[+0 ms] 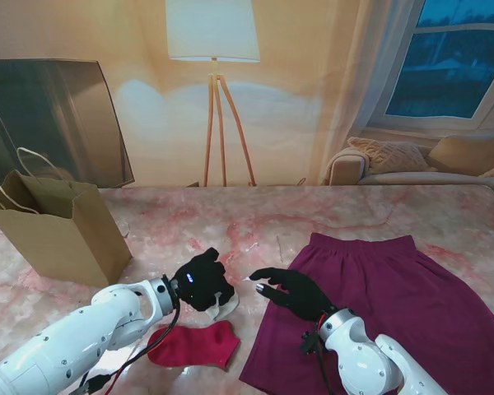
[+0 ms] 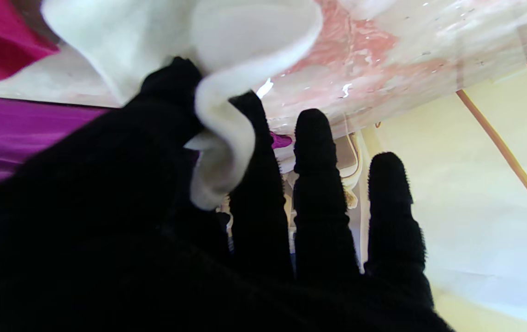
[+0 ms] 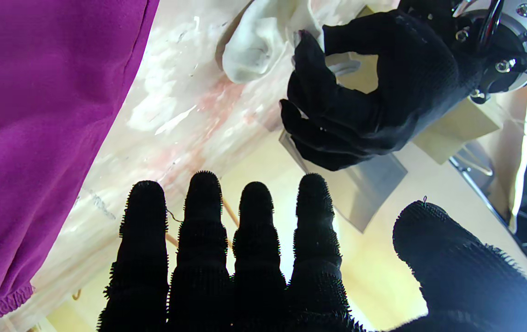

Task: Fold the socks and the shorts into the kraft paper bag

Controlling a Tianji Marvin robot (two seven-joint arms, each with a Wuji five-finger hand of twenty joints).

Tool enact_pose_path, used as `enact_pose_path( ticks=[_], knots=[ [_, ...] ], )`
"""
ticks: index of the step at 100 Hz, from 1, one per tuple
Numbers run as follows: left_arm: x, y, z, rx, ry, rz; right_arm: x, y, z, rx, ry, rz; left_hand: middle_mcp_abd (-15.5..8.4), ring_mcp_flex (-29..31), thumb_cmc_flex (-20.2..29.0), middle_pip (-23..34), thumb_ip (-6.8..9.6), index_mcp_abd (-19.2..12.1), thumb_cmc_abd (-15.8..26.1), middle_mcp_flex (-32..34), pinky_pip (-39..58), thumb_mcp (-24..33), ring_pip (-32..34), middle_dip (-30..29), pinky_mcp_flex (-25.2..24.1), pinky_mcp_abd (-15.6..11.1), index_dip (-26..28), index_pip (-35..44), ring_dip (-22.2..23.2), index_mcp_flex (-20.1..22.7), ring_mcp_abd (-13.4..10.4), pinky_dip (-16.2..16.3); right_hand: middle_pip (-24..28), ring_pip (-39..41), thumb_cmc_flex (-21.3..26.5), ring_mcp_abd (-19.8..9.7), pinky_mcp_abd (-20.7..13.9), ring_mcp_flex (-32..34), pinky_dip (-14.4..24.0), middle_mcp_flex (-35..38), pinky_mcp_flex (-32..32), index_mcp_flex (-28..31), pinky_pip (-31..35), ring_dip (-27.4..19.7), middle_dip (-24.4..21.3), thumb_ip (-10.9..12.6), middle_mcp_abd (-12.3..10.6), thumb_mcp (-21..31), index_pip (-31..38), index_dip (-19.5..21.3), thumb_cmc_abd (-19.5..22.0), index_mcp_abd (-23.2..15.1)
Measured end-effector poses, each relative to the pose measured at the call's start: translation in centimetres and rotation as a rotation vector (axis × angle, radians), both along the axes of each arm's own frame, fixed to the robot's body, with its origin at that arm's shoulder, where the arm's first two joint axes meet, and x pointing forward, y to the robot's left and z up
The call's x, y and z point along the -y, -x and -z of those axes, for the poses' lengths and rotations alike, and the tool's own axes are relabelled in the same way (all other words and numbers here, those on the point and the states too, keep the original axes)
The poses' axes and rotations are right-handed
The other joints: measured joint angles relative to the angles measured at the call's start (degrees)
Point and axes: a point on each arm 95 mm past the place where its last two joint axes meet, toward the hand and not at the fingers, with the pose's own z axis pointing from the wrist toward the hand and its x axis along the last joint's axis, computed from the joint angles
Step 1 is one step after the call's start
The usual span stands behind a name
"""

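My left hand (image 1: 200, 280) pinches a white sock (image 1: 226, 304) between thumb and forefinger, just above the table in front of me; the left wrist view shows the sock (image 2: 226, 83) draped over my fingers (image 2: 314, 184). A red sock (image 1: 193, 346) lies flat on the table nearer to me, under the left forearm. The purple shorts (image 1: 395, 304) are spread out on my right. My right hand (image 1: 295, 292) hovers open over the shorts' left edge, fingers spread, holding nothing. The kraft paper bag (image 1: 62, 234) stands open at the far left.
The table is pink marble (image 1: 255, 222). A floor lamp (image 1: 214, 90) and a sofa (image 1: 420, 160) stand beyond its far edge. A dark panel (image 1: 53, 115) leans behind the bag.
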Motion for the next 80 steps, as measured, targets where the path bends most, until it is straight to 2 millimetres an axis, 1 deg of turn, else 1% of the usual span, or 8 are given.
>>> enact_pose_path(
  ticks=[14,17,22,25,28,41,58,80],
  knots=[
    [-0.25,-0.12,-0.34,0.0,0.017,-0.02,0.07,0.05,0.04,-0.007,0.0,-0.002,0.0,-1.5,0.0,0.0,0.0,2.4,0.1,-2.7,-0.4,0.0,-1.3,-0.1,-0.7,0.0,1.2,-2.7,0.0,-2.6,0.0,0.0,0.0,0.0,0.0,0.0,0.0,0.0,0.0,0.0,0.0,0.0,0.0,0.0,0.0,0.0,0.0,0.0,0.0,0.0,0.0,0.0],
    [-0.22,-0.04,-0.28,0.001,0.018,-0.017,0.07,0.08,0.04,-0.008,0.0,-0.003,0.0,-2.3,-0.3,1.0,0.0,4.0,0.5,-6.1,-0.5,0.0,-1.7,-3.9,-0.8,0.0,2.8,-6.0,0.0,-4.1,0.0,0.0,0.0,0.0,0.0,0.0,0.0,0.0,0.0,0.0,0.0,0.0,0.0,0.0,0.0,0.0,0.0,0.0,0.0,0.0,0.0,0.0],
    [-0.16,0.07,-0.22,0.008,0.016,-0.017,0.06,0.11,0.06,-0.01,0.0,-0.004,0.0,-5.0,-3.7,2.6,-0.01,7.3,2.0,-12.4,-1.3,2.3,-3.9,-15.4,-1.5,-0.1,5.5,-12.4,-1.2,-7.3,0.0,0.0,0.0,0.0,0.0,0.0,0.0,0.0,0.0,0.0,0.0,0.0,0.0,0.0,0.0,0.0,0.0,0.0,0.0,0.0,0.0,0.0],
    [-0.14,0.13,-0.23,0.013,0.014,-0.018,0.06,0.12,0.06,-0.01,0.0,-0.004,0.8,-6.0,-5.6,2.7,1.2,9.2,3.2,-15.2,-1.7,3.7,-4.7,-20.5,-1.8,-0.1,6.2,-15.3,-1.9,-9.1,0.0,0.0,0.0,0.0,0.0,0.0,0.0,0.0,0.0,0.0,0.0,0.0,0.0,0.0,0.0,0.0,0.0,0.0,0.0,0.0,0.0,0.0],
    [-0.12,0.2,-0.27,0.018,0.012,-0.018,0.06,0.12,0.06,-0.01,0.0,-0.004,1.8,-7.4,-7.2,2.1,1.85,10.7,3.6,-18.0,-2.0,3.9,-5.8,-23.8,-2.3,-0.2,6.7,-17.9,-2.9,-10.9,0.0,0.0,0.0,0.0,0.0,0.0,0.0,0.0,0.0,0.0,0.0,0.0,0.0,0.0,0.0,0.0,0.0,0.0,0.0,0.0,0.0,0.0],
    [-0.04,0.39,-0.33,0.021,0.018,-0.022,0.05,0.12,0.05,-0.006,-0.002,-0.005,5.1,-14.5,-10.5,-2.6,1.97,14.9,3.8,-29.6,-5.2,4.4,-11.8,-33.4,-5.5,-0.2,6.2,-27.8,-9.2,-19.0,0.5,-0.9,0.0,0.0,0.0,0.0,0.0,0.0,0.0,0.0,0.0,0.0,0.0,0.0,0.0,0.0,0.0,0.0,0.0,0.0,0.0,0.0],
    [-0.08,0.45,-0.74,0.017,0.021,-0.036,0.06,0.11,0.06,-0.006,-0.003,-0.006,6.2,-19.0,-13.0,-3.8,1.97,16.3,4.5,-35.2,-9.1,4.4,-14.7,-37.1,-8.6,-0.2,4.6,-31.1,-14.2,-21.0,1.2,-2.9,0.0,0.0,0.0,0.0,0.0,0.0,0.0,0.0,0.0,0.0,0.0,0.0,0.0,0.0,0.0,0.0,0.0,0.0,0.0,0.0],
    [-0.41,0.22,-0.61,-0.069,0.122,-0.086,0.17,0.12,0.07,-0.006,-0.003,-0.003,6.3,-19.1,-15.0,-3.8,1.97,17.9,7.5,-35.7,-9.7,4.2,-14.7,-37.8,-9.3,-0.2,4.5,-31.8,-14.6,-21.9,1.2,-3.5,0.0,0.0,0.0,0.0,0.0,0.0,0.0,0.0,0.0,0.0,0.0,0.0,0.0,0.0,0.0,0.0,0.0,0.0,0.0,0.0]
  ],
)
